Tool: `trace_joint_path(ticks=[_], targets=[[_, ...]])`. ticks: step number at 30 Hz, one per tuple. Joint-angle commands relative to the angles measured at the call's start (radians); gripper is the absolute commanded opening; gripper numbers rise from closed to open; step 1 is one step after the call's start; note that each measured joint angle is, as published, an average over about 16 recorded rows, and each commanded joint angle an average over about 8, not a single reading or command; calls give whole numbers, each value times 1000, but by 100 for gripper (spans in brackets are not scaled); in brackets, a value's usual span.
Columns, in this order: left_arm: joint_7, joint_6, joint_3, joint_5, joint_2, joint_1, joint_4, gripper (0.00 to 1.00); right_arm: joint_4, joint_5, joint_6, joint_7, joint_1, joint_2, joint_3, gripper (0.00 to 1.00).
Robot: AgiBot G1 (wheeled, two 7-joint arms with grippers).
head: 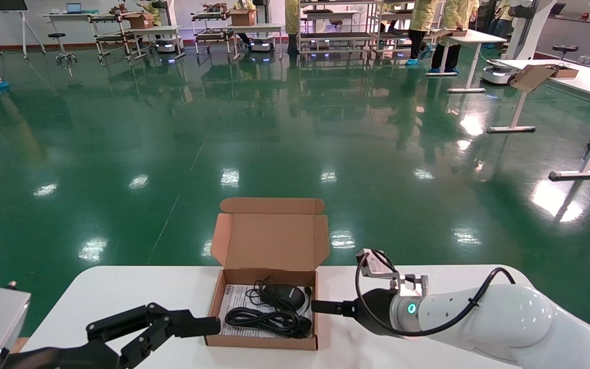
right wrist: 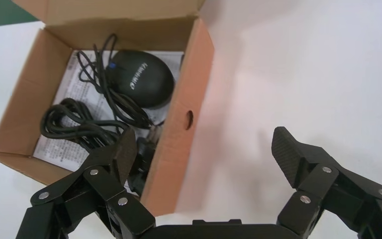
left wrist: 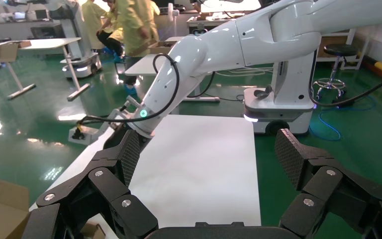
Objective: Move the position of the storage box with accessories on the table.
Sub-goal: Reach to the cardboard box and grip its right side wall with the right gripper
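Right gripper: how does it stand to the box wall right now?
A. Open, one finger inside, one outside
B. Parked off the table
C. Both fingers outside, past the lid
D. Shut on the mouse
A: the right gripper is open, straddling the box wall, one finger over the cable, the other over the table.

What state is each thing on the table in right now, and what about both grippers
storage box: open, flap lid upright.
mouse: inside the box, on the paper sheet.
cable: coiled, inside the box.
right gripper: open, straddling the box's right wall, one finger inside.
left gripper: open, raised above the table.
table: bears the box.
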Motion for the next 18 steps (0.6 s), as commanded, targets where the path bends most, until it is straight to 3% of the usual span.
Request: trace_joint_path(ticks=[1, 14, 15, 18], targets=[[0, 0, 0, 0, 0, 0, 0, 100, 3, 2, 7, 7, -3, 0, -12, 100], [0, 0, 0, 0, 0, 0, 0, 100, 65, 31, 72, 56, -29, -4, -95, 100], [0, 0, 0, 0, 0, 0, 0, 100, 69, 33, 78, 59, -30, -4, -102, 96], [0, 0, 0, 0, 0, 0, 0, 100, 76, 38, 92, 68, -31, -4, -124, 59]])
